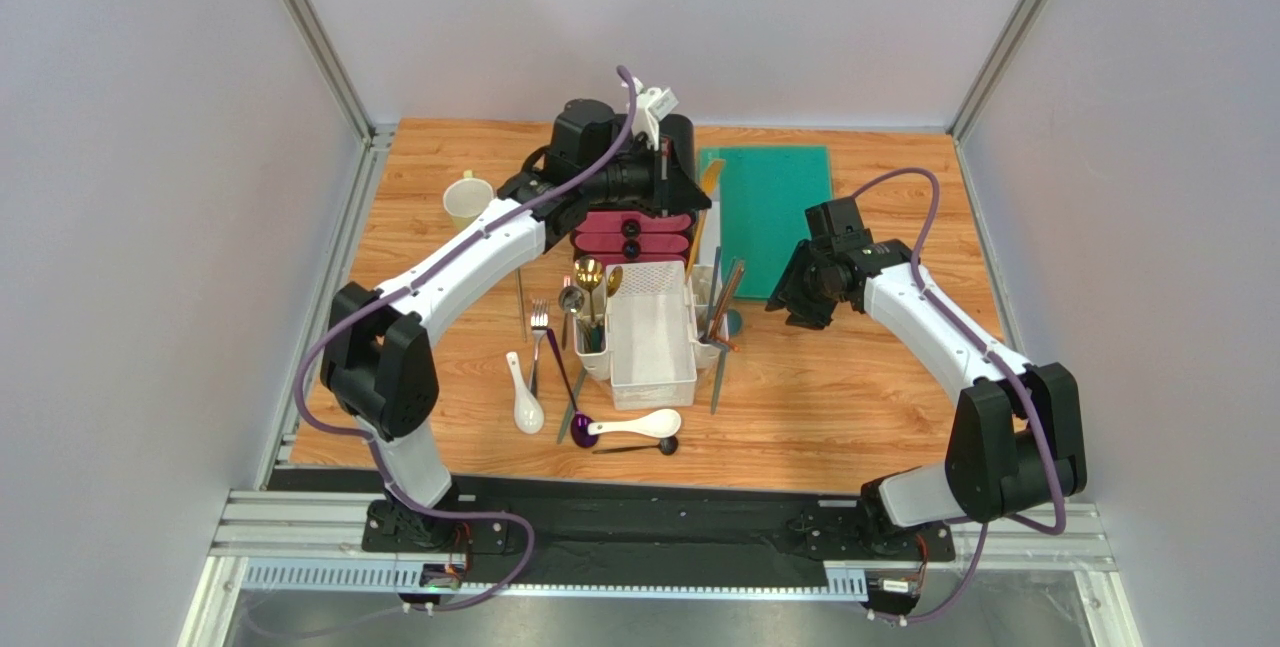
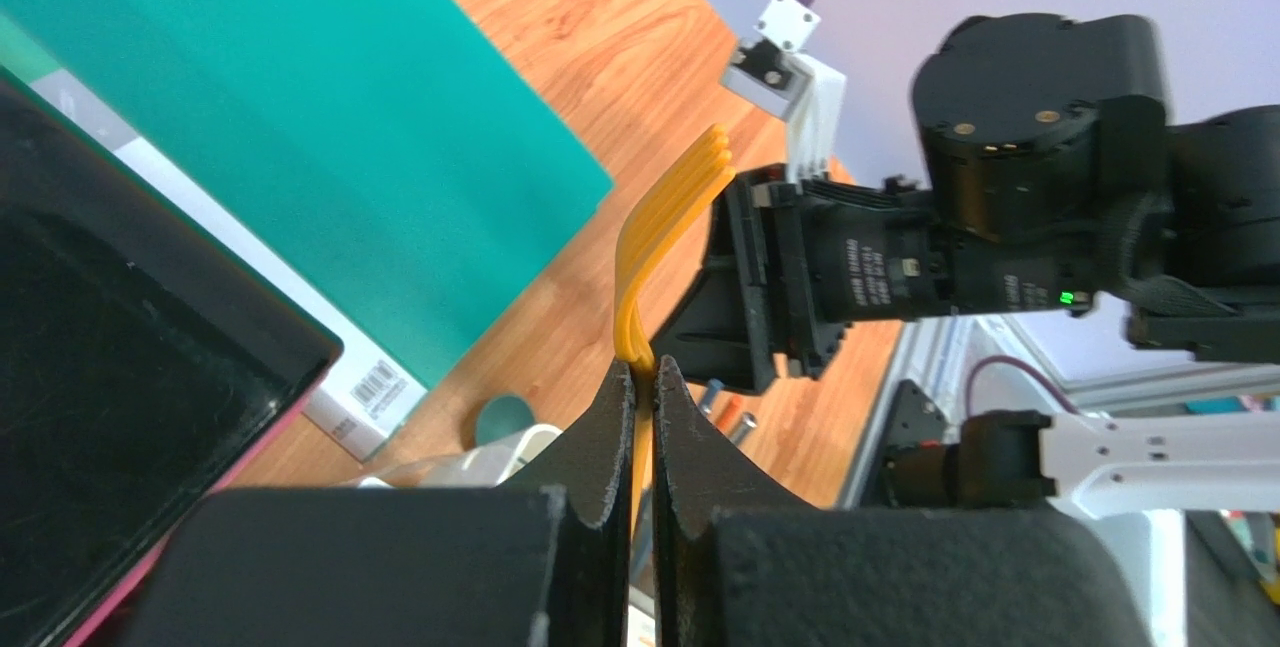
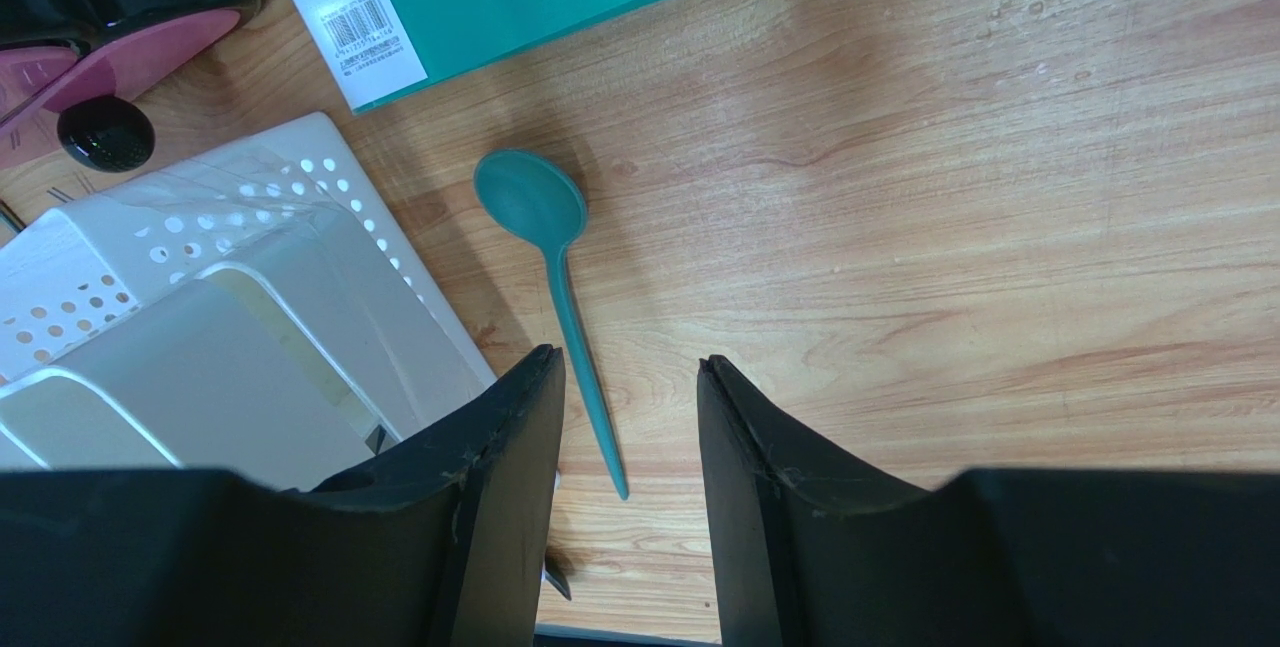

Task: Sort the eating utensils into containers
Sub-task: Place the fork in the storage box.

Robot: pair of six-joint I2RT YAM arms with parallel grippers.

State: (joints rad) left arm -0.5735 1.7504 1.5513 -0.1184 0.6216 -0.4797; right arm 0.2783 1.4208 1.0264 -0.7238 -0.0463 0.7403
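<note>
My left gripper (image 2: 642,377) is shut on the handle of a yellow plastic fork (image 2: 669,235), held in the air with its tines up. In the top view it (image 1: 679,179) is over the far middle of the table. My right gripper (image 3: 628,365) is open and empty, held well above the table, to the right of a teal spoon (image 3: 556,250) that lies on the wood beside the white caddy (image 3: 226,317). The caddy (image 1: 649,325) holds a gold spoon (image 1: 591,280) in its left side bin. White ceramic spoons (image 1: 523,395), a purple spoon (image 1: 571,392), a black spoon (image 1: 639,446) and a silver fork (image 1: 537,325) lie on the table to its left and front.
A black-and-pink drawer box (image 1: 631,235) stands behind the caddy, under my left gripper. A teal board (image 1: 766,205) lies at the back right. A pale yellow mug (image 1: 467,199) stands at the back left. Chopsticks (image 1: 721,332) lean at the caddy's right side.
</note>
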